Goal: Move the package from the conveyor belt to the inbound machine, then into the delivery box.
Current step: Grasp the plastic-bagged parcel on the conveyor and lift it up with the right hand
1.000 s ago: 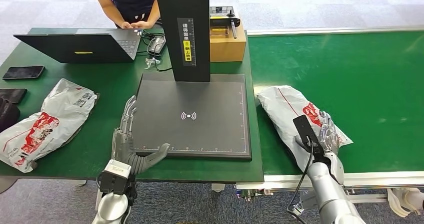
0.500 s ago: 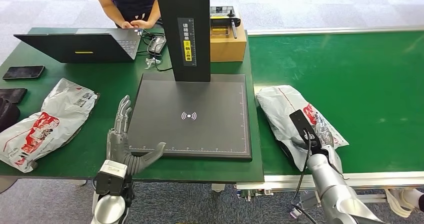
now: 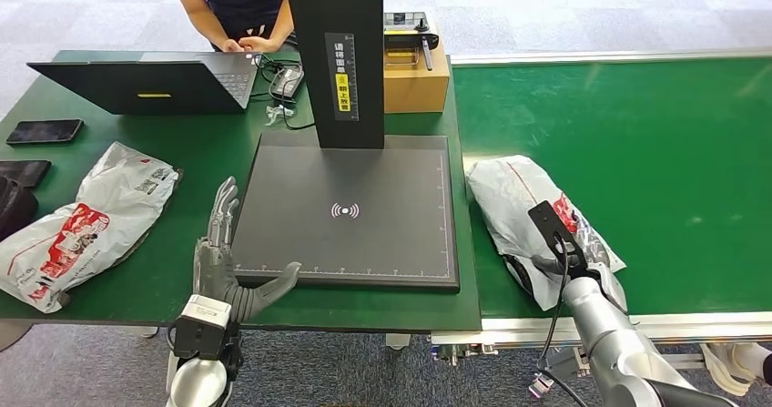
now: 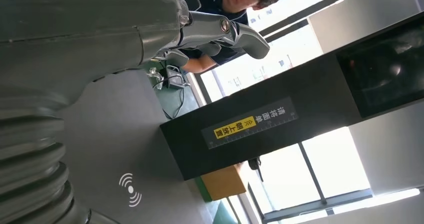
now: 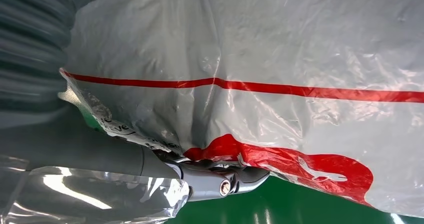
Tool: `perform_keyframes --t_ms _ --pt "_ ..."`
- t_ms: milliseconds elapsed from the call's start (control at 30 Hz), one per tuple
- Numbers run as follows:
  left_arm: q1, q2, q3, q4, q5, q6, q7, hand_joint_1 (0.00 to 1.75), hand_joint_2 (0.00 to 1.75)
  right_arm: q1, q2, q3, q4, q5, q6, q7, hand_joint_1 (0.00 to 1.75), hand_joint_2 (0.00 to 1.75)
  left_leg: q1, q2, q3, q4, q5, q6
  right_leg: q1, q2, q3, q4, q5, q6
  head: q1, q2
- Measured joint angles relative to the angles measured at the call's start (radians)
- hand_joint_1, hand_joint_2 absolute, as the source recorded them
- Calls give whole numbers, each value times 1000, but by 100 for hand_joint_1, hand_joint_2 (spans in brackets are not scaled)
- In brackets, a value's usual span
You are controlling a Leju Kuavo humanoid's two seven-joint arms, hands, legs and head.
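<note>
Task status: early. The package (image 3: 523, 208) lies on the conveyor belt (image 3: 655, 143), near its edge facing the inbound machine (image 3: 350, 211). The right hand (image 3: 587, 257) rests on it, thumb against the film; a full hold cannot be confirmed. The left hand (image 3: 223, 257), fingers spread and empty, sits at the machine's near corner. Another bag (image 3: 86, 220) occupies the tabletop (image 3: 182, 279) at its left edge.

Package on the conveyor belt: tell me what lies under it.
The package lies on the green conveyor belt. The right hand grips its near end, thumb against the plastic. The belt beneath and the package's contents are hidden.
</note>
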Motion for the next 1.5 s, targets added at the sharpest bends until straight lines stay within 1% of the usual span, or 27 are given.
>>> perform_keyframes --t_ms 33,100,133,200,300,533,733,900,1000,1133,1367,1500 --pt "0 0 0 0 0 0 0 0 175 -1 0 0 2 2 2 -1 101 175 0 0 0 0 0 0 0 0 0 0 0 0 0 0" --pt "0 0 -1 0 0 0 0 0 175 -1 0 1 5 5 6 -4 159 175 0 0 0 0 0 0 0 0 0 0 0 0 0 0" --pt "-1 0 -1 1 1 0 0 0 175 -1 0 1 7 6 7 -6 166 175 0 0 0 0 0 0 0 0 0 0 0 0 0 0" --pt "-2 0 -3 2 3 0 -2 0 175 -1 0 1 9 7 9 -16 171 175 0 0 0 0 0 0 0 0 0 0 0 1 0 0" --pt "-6 1 -4 5 11 1 -6 0 175 -1 -2 1 9 9 9 -32 175 175 0 0 0 1 0 0 0 0 1 0 1 1 0 0" --pt "-11 4 -6 14 30 18 -13 0 175 -4 -5 2 9 15 -3 -73 175 175 0 0 0 1 0 0 0 0 1 0 1 2 0 0" --pt "-10 5 -14 14 33 23 -15 0 175 2 -2 8 0 6 -52 -126 175 175 0 0 0 1 0 0 0 0 0 0 1 2 0 0" --pt "-8 5 -20 14 36 34 -11 0 175 31 6 28 -56 -15 -112 -184 175 175 0 0 -2 1 0 0 0 0 -1 0 1 2 0 0" --pt "-7 5 -26 14 38 39 -10 0 175 58 15 49 -130 -38 -143 -205 175 175 0 0 -3 1 0 0 0 0 -2 0 1 2 0 0" --pt "-5 5 -30 15 39 46 -10 0 175 113 29 89 -272 -61 -178 -220 175 175 0 0 -3 1 0 0 0 0 -2 0 1 1 0 0" --pt "-1 5 -33 19 40 63 -19 0 175 211 42 178 -539 -84 -218 -245 175 175 0 0 -3 1 0 0 0 0 -3 0 1 1 0 0" --pt "5 5 -33 21 43 76 -31 0 175 257 46 236 -665 -84 -223 -253 175 175 0 0 -4 1 0 0 0 0 -3 0 1 1 0 0"
